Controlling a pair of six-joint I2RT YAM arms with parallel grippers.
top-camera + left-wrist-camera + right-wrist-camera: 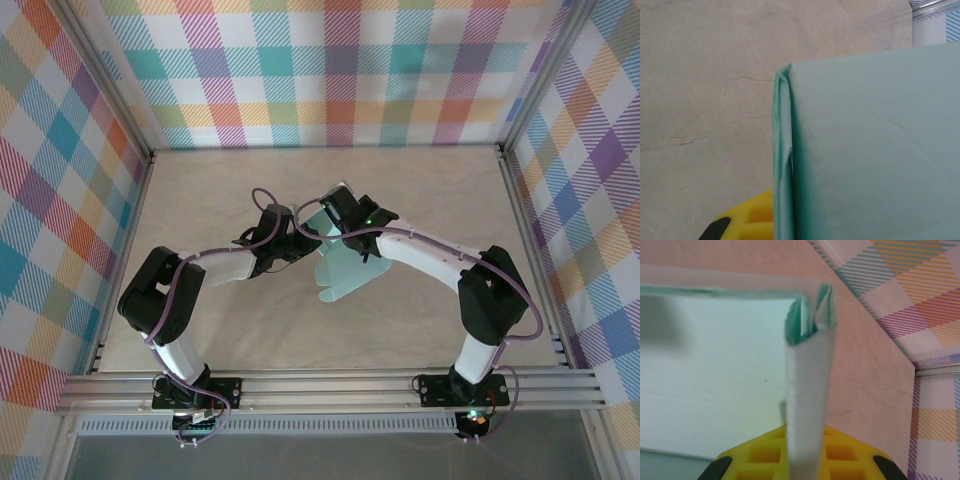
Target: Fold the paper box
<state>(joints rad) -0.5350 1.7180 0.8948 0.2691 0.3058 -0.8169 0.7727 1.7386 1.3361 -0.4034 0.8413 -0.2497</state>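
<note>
I have two arms, and both reach in to the middle of the pale stone-look table (200, 200). There they meet at the paper box (340, 275), a thin sheet of pale mint-blue card that is partly folded. From above, most of the card lies on the table in front of my arms, a little to the right of the middle. It has rounded flaps at its near edge. One part stands up at the far end, where my grippers are.

My left gripper (297, 248) is pinched almost shut. In its own camera I see one yellow finger (747, 220) at the bottom. Right beside it a folded edge of the card runs straight up. The big flat side of the card spreads out to the right and hides my other finger. So it looks like this gripper is holding the card by that folded edge.

My right gripper (807, 462) is pinched almost shut too. A thin strip of the card goes down between its yellow fingers (845, 455), so it is holding that strip. At the top of the strip the card bends over into a small tucked corner with a few layers. A wide flat part of the card lies to the left of it.

Bright checked walls (330, 70) stand around the table.
</note>
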